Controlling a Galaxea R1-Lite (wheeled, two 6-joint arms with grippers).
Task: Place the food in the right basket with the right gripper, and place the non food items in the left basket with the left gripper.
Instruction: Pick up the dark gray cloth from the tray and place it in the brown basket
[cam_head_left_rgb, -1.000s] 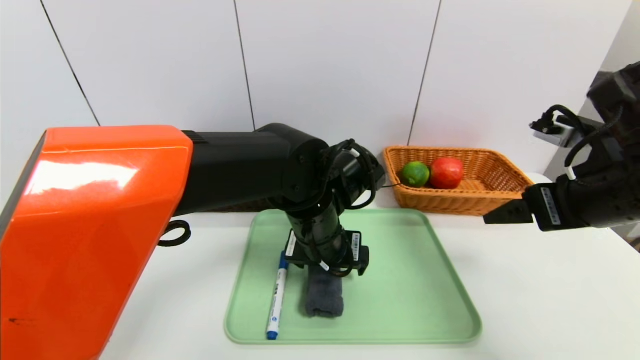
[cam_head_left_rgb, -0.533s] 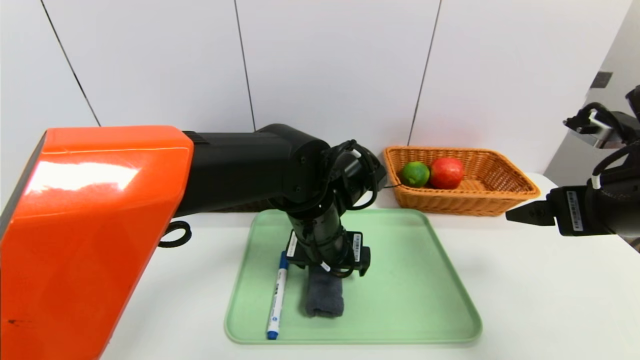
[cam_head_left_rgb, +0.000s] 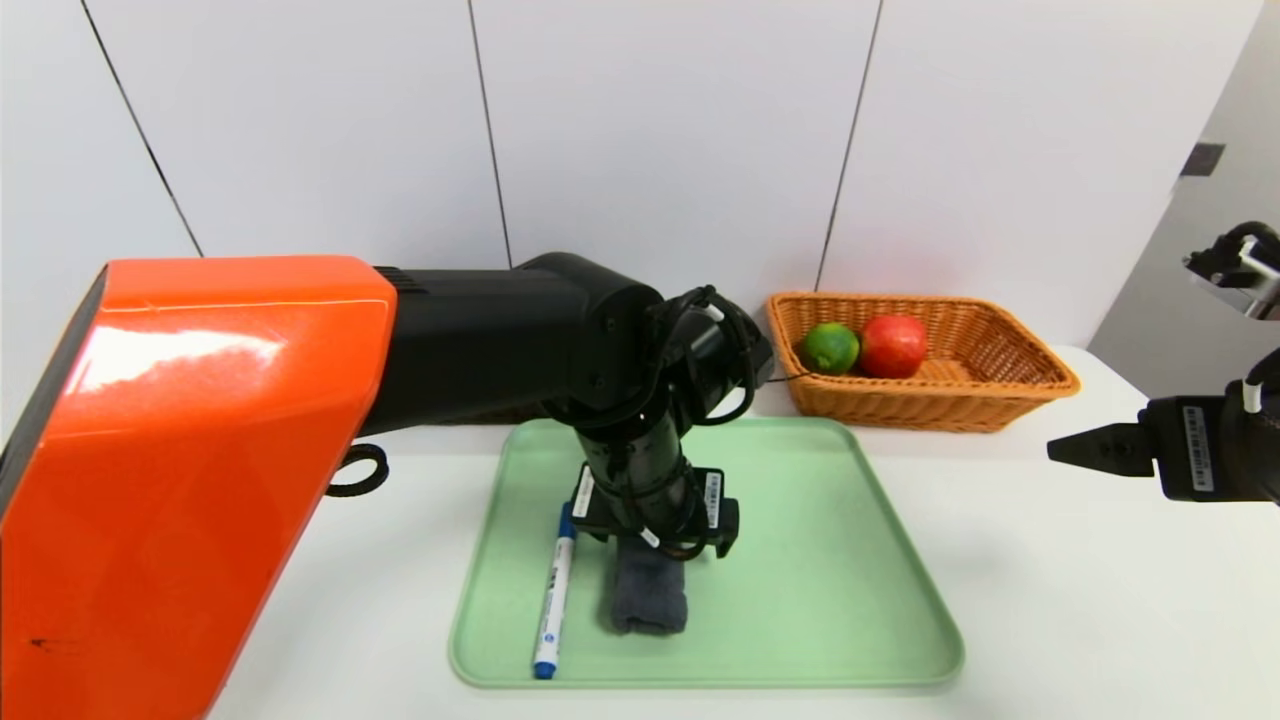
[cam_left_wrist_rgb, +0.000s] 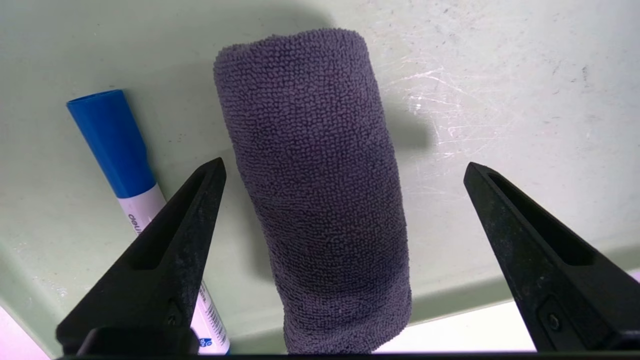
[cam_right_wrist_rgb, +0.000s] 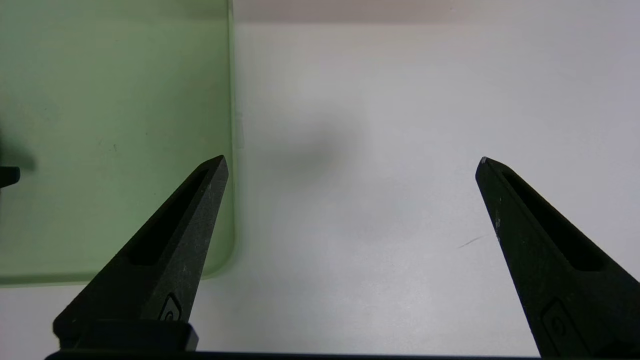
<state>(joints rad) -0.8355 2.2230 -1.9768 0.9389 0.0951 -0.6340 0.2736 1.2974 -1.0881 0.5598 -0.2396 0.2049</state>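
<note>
With 12 o'clock at the far edge, the table (cam_head_left_rgb: 1060, 610) carries the green tray (cam_head_left_rgb: 820, 560) at its middle. Off the tray at 1 o'clock sits the orange basket (cam_head_left_rgb: 900, 405), its long side running 9 to 3; at 11, the dark basket (cam_head_left_rgb: 500, 413) is mostly hidden by the left arm (cam_head_left_rgb: 480, 335). The right gripper (cam_right_wrist_rgb: 354, 157) hangs spread and unloaded beyond the tray's 3 o'clock edge. The left gripper (cam_left_wrist_rgb: 345, 162), also spread and gripping nothing, straddles the rolled towel (cam_left_wrist_rgb: 320, 200), whose long axis runs 12 to 6. Just beside it, toward 9, the marker (cam_head_left_rgb: 555, 600) lies with its cap pointing just past 12; in the left wrist view one finger partly covers it. Inside the orange basket, the apple (cam_head_left_rgb: 893, 347) sits at the green citrus's (cam_head_left_rgb: 830, 349) 3 o'clock.
</note>
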